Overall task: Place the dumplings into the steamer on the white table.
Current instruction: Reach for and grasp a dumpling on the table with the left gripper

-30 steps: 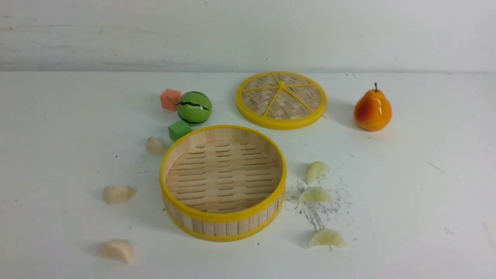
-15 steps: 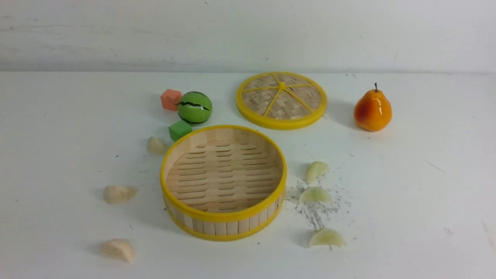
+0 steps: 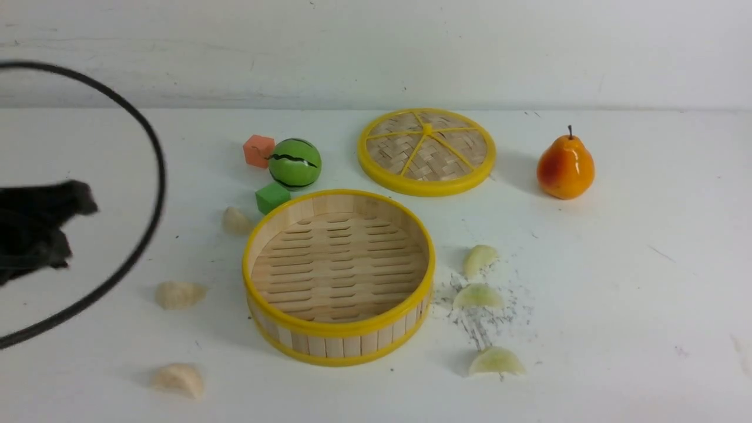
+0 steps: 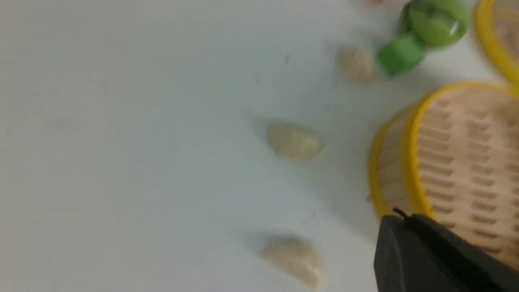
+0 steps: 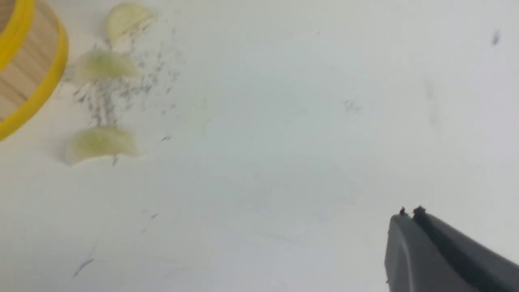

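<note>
Left gripper (image 4: 401,217) and right gripper (image 5: 410,212) are closed, empty. Steamer (image 3: 339,343) stands empty on the desk (image 3: 646,282); beige dumplings (image 3: 179,294) left, green dumplings (image 3: 477,295) right. Open wide before descending, straddling one dumpling crosswise.

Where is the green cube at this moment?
In the front view the green cube sits left of centre, between the toy watermelon behind it and the steamer, at its far-left rim.

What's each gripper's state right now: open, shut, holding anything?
Left gripper: closed, holding nothing.
Right gripper: closed, holding nothing.
</note>
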You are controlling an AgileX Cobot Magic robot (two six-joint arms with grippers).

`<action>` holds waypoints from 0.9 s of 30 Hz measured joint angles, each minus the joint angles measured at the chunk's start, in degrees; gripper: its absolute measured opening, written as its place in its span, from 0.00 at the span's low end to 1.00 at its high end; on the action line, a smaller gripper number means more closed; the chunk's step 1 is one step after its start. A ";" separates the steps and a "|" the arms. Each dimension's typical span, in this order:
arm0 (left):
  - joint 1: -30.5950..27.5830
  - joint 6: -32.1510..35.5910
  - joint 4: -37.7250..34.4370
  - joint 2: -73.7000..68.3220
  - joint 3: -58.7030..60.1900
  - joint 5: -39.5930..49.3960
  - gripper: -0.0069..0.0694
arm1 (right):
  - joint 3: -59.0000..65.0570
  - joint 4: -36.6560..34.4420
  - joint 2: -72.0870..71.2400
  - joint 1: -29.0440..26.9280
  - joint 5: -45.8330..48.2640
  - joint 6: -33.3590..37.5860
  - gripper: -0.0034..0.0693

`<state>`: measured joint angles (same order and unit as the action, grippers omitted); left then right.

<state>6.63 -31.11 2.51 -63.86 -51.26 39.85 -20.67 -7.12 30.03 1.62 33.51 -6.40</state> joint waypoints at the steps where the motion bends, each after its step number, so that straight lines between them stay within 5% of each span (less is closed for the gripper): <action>1: 0.00 0.30 -1.50 -3.80 -0.81 0.55 0.07 | 0.00 -3.47 1.38 0.00 -0.34 3.51 0.04; 6: 0.00 0.78 -4.00 -16.79 -6.77 -1.10 0.12 | 0.00 -19.12 4.68 0.38 -2.34 21.08 0.04; 11: 0.00 1.03 -4.37 -30.42 -19.92 -1.87 0.29 | 0.00 -27.08 4.94 4.20 -3.27 34.75 0.04; 20: 0.00 1.03 -3.22 -47.07 -37.57 -0.86 0.61 | 0.00 -27.75 4.94 5.31 -3.66 36.81 0.04; 27: 0.00 -1.47 -2.51 -54.75 -45.10 -1.11 0.63 | 0.00 -27.91 4.94 5.31 -4.51 36.99 0.04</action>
<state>6.63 -32.58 0.00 -118.61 -96.35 38.74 -20.67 -35.03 34.98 6.93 29.00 30.59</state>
